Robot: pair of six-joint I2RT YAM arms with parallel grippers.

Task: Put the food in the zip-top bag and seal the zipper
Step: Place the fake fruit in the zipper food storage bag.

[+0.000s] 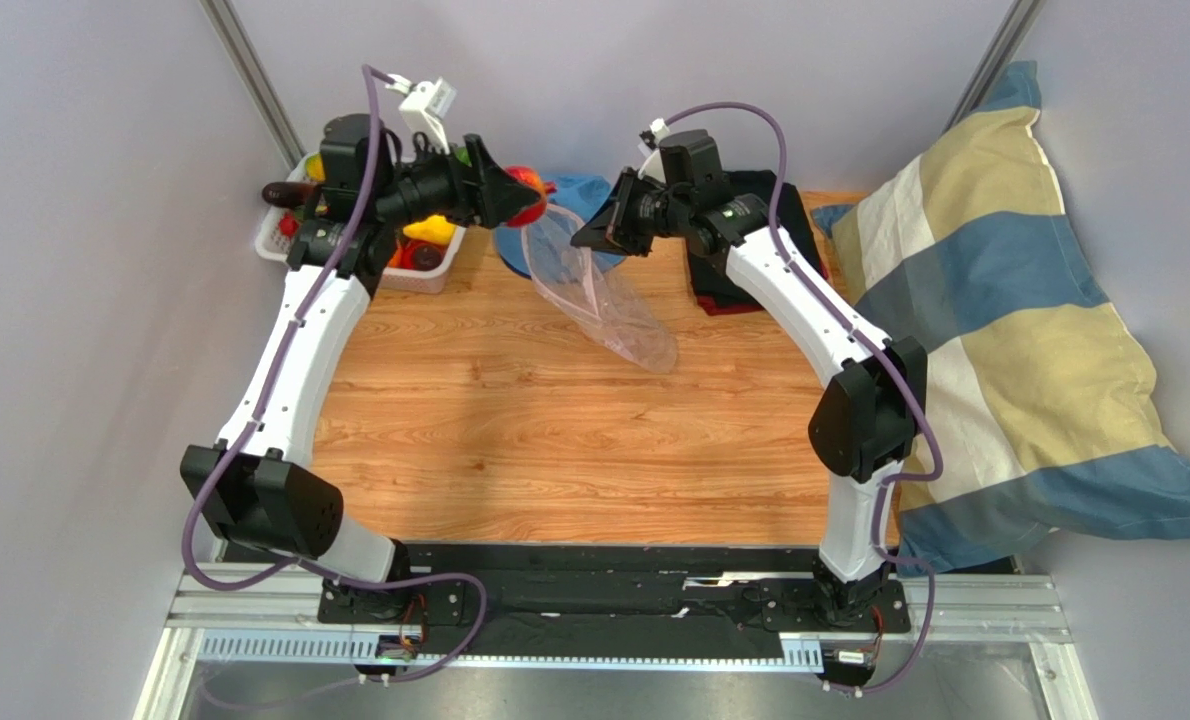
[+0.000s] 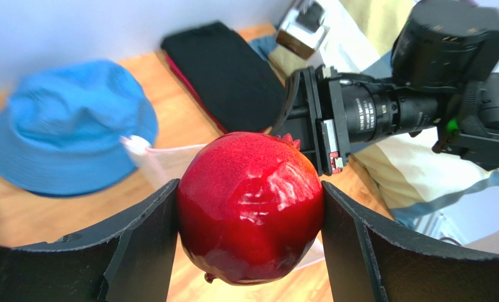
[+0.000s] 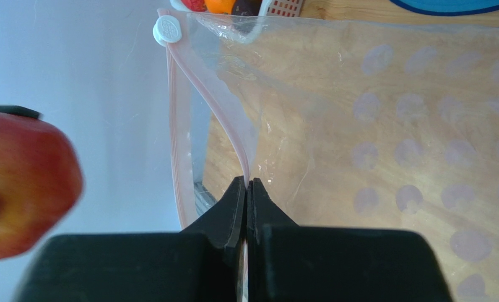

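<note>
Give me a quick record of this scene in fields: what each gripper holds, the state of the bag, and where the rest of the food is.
left gripper: shut on red pomegranate, close to the bag mouth
right gripper: shut on zipper, holding the bag up
zip-top bag: mouth open, no food seen inside
other food: in white basket, far left
</note>
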